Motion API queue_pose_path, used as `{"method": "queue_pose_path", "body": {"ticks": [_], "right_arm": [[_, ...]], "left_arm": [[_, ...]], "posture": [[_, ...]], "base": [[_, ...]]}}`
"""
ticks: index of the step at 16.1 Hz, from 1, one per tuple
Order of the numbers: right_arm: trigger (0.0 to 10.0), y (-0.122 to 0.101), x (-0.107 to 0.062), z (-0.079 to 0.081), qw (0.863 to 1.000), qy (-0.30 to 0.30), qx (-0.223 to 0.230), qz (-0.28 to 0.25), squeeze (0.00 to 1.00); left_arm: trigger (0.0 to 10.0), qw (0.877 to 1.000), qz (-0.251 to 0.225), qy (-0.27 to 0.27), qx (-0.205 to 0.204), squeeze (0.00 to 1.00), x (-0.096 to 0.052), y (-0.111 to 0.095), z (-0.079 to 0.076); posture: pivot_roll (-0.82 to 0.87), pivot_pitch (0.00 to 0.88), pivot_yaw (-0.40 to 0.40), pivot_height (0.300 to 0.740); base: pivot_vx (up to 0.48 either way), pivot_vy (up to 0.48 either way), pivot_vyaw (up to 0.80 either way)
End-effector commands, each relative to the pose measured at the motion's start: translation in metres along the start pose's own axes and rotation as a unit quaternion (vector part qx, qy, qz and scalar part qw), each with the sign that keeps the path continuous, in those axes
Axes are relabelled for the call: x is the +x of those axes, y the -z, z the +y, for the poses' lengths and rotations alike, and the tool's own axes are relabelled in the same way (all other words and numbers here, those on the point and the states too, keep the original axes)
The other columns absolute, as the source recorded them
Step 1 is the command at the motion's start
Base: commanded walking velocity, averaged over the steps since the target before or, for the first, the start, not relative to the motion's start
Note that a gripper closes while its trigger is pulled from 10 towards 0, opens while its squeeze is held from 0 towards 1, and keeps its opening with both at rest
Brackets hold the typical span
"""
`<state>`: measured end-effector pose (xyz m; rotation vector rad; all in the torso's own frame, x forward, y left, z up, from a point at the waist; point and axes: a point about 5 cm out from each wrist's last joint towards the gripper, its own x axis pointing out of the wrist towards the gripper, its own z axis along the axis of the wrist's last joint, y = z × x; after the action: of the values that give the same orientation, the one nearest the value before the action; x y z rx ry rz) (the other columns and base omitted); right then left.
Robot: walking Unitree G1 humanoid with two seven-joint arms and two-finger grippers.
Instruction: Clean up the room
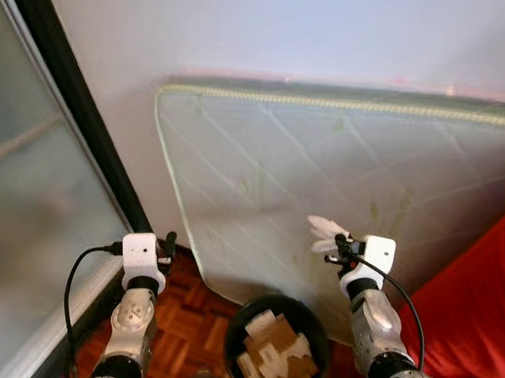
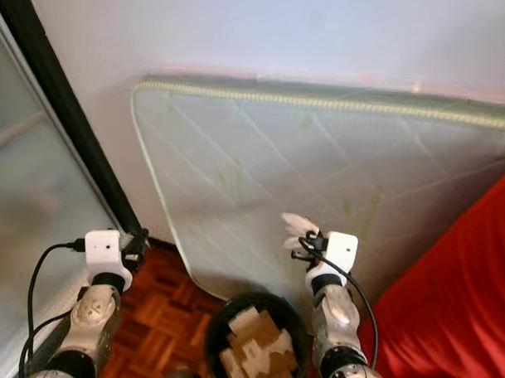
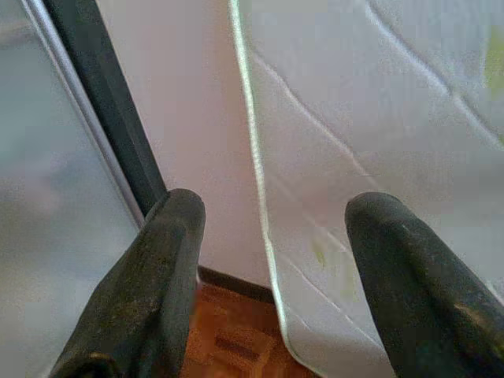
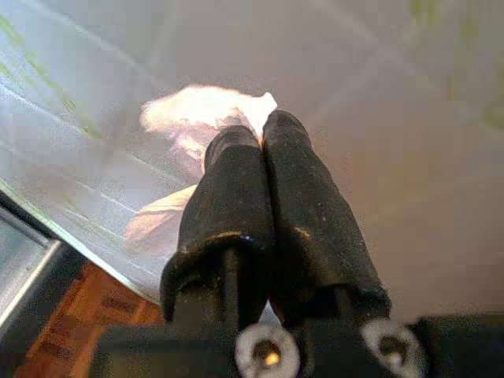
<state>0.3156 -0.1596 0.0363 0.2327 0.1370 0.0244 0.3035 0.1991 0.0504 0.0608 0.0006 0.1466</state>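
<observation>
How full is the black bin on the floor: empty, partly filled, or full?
Nearly full. The black bin holds crumpled brown and white paper scraps piled close to its rim.

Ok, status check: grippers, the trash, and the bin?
Right gripper shut on white tissue, held above and right of black bin. Left gripper open. Bin holds cardboard scraps. Mattress close behind.

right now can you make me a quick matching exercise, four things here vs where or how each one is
Things:
1. right gripper
2. left gripper
3. black bin
4. mattress

States:
a. leaning against the wall
b. open, holding nothing
c. on the wooden floor, with cardboard pieces inside
d. shut on a crumpled white tissue

Pairs: 1-d, 2-b, 3-c, 4-a
</observation>
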Motion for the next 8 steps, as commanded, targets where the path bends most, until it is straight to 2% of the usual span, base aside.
{"method": "queue_pose_path", "body": {"ticks": [1, 5, 8], "right_arm": [[10.0, -0.0008, 0.0013, 0.0050, 1.000, -0.008, -0.001, -0.002, 0.00], [10.0, 0.0011, 0.0034, 0.0127, 1.000, -0.014, -0.007, 0.013, 0.00], [10.0, -0.0020, 0.0021, 0.0134, 1.000, -0.013, -0.001, -0.011, 0.00]], "left_arm": [[10.0, 1.000, 0.004, -0.008, -0.001, 0.00, 0.0010, -0.0001, 0.0044], [10.0, 1.000, 0.000, -0.009, -0.001, 0.00, 0.0022, -0.0022, 0.0039], [10.0, 1.000, 0.002, -0.009, -0.001, 0.00, 0.0021, -0.0018, 0.0037]], "posture": [[-0.06, 0.011, 0.079, 0.643], [-0.06, 0.018, 0.079, 0.643], [-0.06, 0.021, 0.079, 0.623]], "base": [[0.000, 0.000, 0.00], [0.000, 0.000, 0.00], [0.000, 0.000, 0.00]]}}
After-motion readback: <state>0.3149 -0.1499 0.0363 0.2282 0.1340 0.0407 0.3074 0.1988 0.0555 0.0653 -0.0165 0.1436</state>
